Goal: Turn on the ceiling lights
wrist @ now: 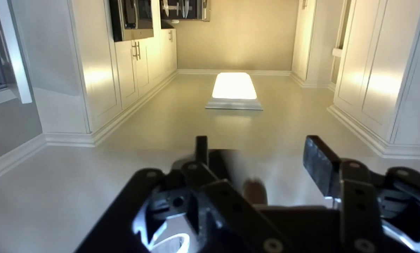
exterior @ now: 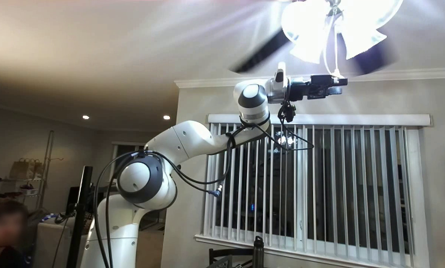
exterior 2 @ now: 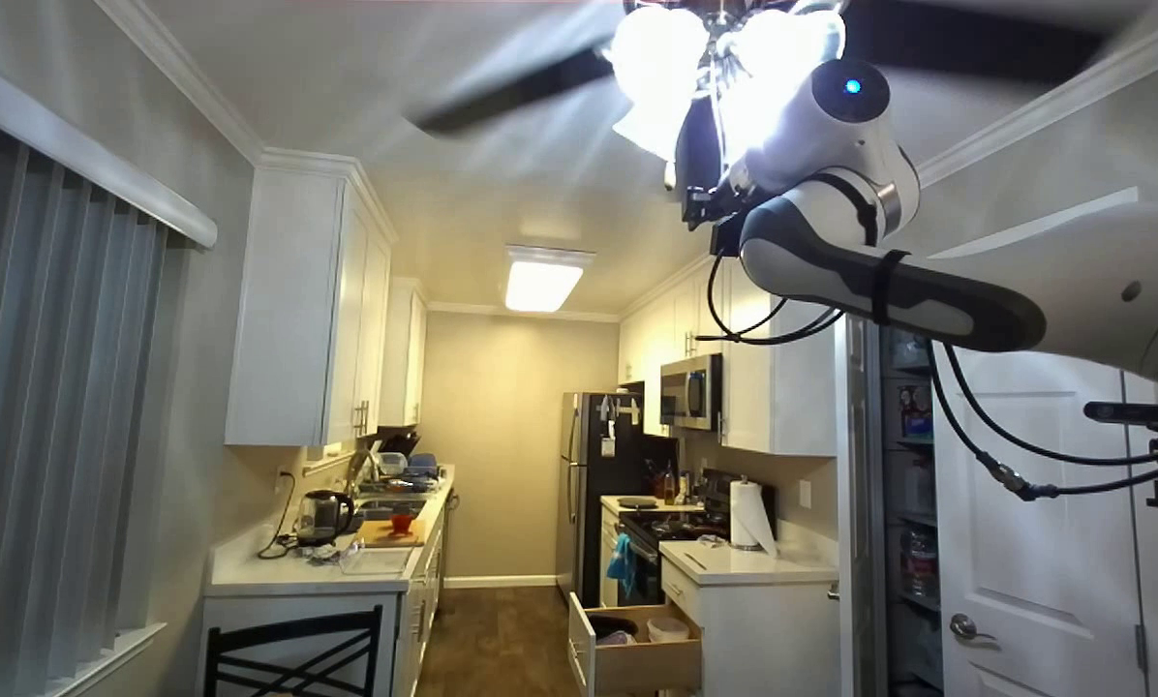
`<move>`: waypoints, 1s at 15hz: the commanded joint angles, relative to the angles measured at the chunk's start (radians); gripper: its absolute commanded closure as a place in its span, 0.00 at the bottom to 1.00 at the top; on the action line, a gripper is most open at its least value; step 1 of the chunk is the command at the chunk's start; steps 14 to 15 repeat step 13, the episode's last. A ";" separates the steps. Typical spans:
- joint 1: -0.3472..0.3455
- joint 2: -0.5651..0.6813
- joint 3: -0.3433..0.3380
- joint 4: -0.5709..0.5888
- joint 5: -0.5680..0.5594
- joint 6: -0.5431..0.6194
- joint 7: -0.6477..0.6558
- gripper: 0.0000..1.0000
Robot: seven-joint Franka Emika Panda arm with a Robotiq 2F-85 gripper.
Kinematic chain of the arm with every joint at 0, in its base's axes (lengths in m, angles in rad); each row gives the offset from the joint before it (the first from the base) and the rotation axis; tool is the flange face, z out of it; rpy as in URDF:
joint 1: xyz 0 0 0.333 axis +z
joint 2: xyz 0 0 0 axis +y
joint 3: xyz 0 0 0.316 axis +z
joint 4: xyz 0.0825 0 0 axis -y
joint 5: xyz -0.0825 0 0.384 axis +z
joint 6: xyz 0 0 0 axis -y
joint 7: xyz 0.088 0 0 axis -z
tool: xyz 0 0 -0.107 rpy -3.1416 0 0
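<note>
The ceiling fan's lights [exterior: 308, 31] are lit, and they also glow in an exterior view [exterior 2: 658, 63]. Pale pull cords [exterior: 336, 48] hang from the fixture to a small pale pull end [exterior: 336, 72]. My gripper [exterior: 340, 86] is raised just below the lights, its upper finger right at the pull end; I cannot tell whether they touch. In the wrist view the gripper [wrist: 259, 158] is open, with its fingers wide apart. A rounded brown thing [wrist: 255, 192] shows between them, perhaps a pull end. Glare hides part of the gripper [exterior 2: 703, 205].
Dark fan blades [exterior 2: 521, 92] are blurred close above the arm. A lit kitchen ceiling panel [exterior 2: 543, 281] is farther off. Window blinds [exterior: 308, 186] stand behind the arm. Cables [exterior: 293, 149] hang below the wrist. A person [exterior: 5, 230] is at the lower left.
</note>
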 commanded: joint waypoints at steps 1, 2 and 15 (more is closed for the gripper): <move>0.082 0.023 -0.055 -0.014 0.056 -0.017 -0.054 0.02; 0.107 0.026 -0.072 -0.022 0.066 -0.016 -0.054 0.00; 0.248 0.023 -0.165 -0.080 0.025 -0.012 0.007 0.00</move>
